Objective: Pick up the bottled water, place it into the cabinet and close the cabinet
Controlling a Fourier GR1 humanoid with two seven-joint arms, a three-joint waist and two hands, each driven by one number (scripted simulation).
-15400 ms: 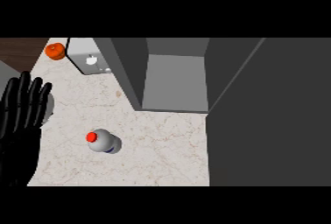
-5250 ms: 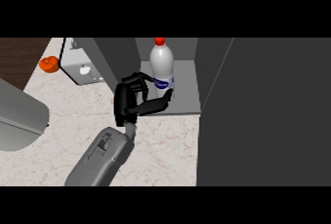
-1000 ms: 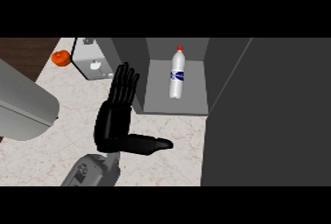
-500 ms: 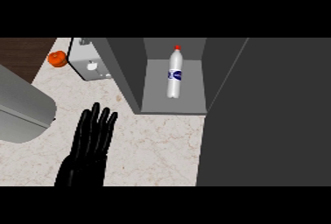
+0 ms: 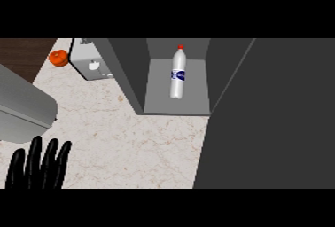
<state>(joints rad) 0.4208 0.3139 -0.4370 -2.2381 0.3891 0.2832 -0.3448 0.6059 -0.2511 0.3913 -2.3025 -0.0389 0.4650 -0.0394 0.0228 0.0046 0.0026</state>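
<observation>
bottle [image 5: 177, 75] lying in cabinet [image 5: 131, 75], door open | light, rigid, smooth plastic; take at mid-body | robot hand [image 5: 39, 166] released, fingers straight, low left over tabletop [image 5: 131, 142], which side unclear | next: close door

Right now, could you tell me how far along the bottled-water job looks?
The placing looks done: the bottled water lies inside the cabinet, with no hand on it. Nothing is in hand; one hand shows at the lower left over the counter, its fingers straight and holding nothing. Closing is what remains: the cabinet's front is open, with the dark door swung out to the right.
</observation>
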